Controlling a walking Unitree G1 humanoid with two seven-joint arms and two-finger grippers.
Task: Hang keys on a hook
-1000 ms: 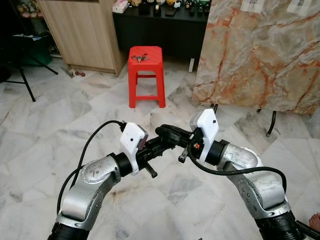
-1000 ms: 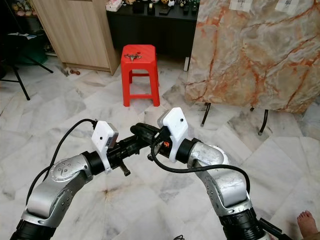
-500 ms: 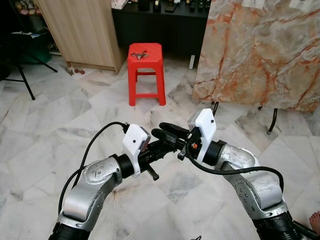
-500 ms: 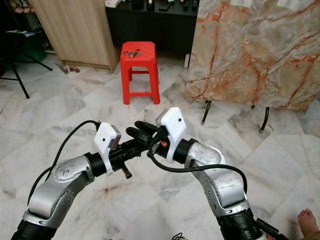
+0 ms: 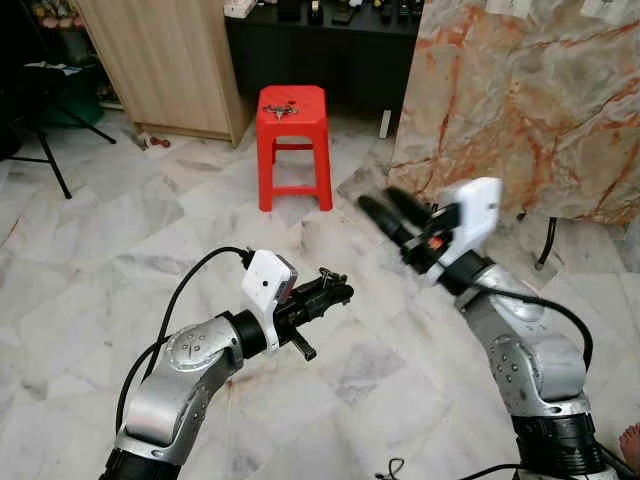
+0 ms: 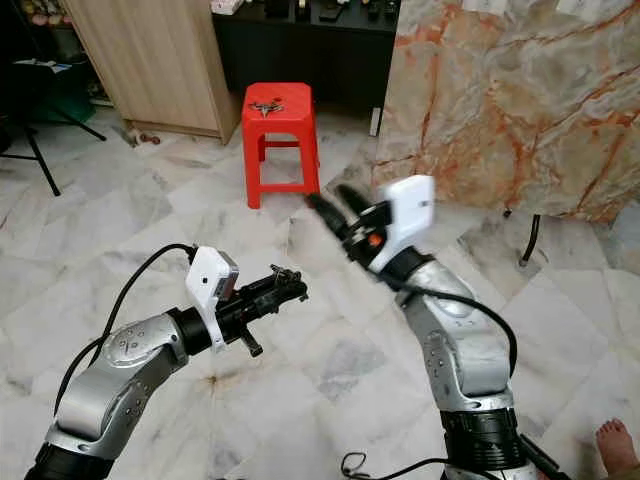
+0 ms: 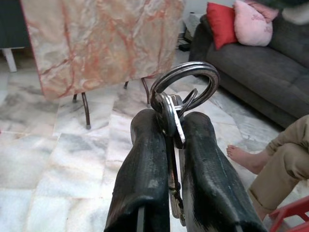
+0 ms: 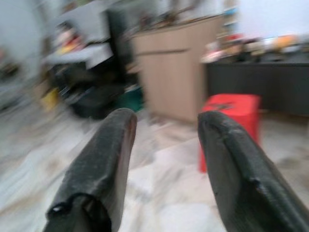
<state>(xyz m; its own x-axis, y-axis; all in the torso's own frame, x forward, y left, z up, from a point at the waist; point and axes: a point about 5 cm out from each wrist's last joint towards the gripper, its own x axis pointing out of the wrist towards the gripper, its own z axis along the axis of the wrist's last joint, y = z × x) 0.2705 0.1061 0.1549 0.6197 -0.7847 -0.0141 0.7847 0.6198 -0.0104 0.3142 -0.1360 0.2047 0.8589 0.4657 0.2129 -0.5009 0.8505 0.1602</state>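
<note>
Swung up and away from the left tool since half a second before: right tool, fingers spread and blurred. Keys pinched in the left tool, ring poking beyond the fingertips. Carrying step, seemingly just after a hand-over. No hook made out; next, probably finding one and presenting the ring.

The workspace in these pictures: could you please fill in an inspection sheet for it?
Surface: marble floor.
Job's things: keys on a ring, clamped in the left end effector; hook: nothing seen.
Clutter: red stool with small metal items on top.
End effectors: left shut on keys; right end effector open, raised, blurred.
Cables: black cable looping off the left arm.
Surroundings: marbled panel, wooden cabinet, grey sofa, a person's foot.
</note>
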